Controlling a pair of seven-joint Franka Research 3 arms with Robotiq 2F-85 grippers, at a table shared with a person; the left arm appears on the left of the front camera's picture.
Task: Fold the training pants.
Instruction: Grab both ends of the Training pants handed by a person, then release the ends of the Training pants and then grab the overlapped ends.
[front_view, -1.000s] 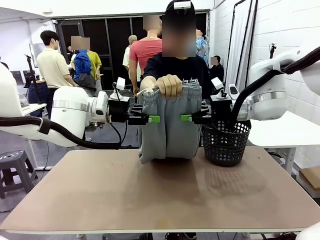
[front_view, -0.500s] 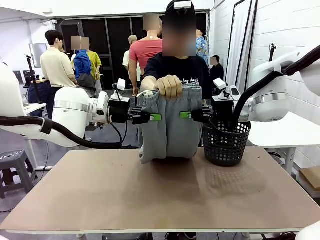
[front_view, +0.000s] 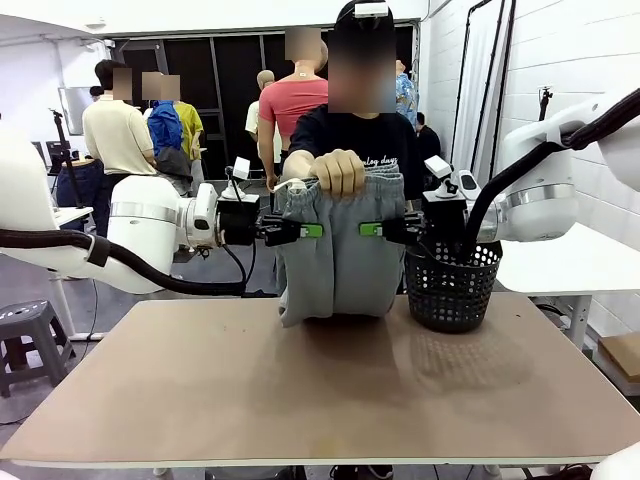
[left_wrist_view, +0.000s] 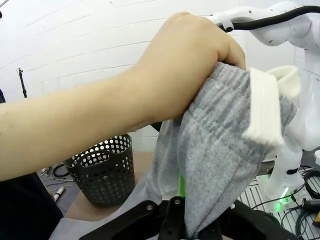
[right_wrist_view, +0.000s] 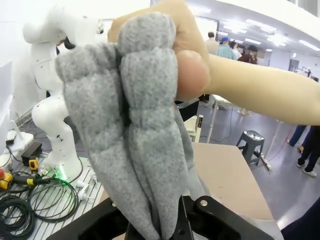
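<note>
Since a second ago both have barely moved: left gripper (front_view: 310, 231) and right gripper (front_view: 371, 230) look closed on the side edges of the light grey jersey training pants (front_view: 335, 260). The pants hang over the far surface (front_view: 300, 400) from the person's hand (front_view: 340, 172), so the handover looks close.

Robotics lab, shared open hall.
White robot arms (front_view: 150, 225) flank the counter (front_view: 300, 400); floor cables (right_wrist_view: 35, 197); people (front_view: 115, 135) stand beyond.
</note>
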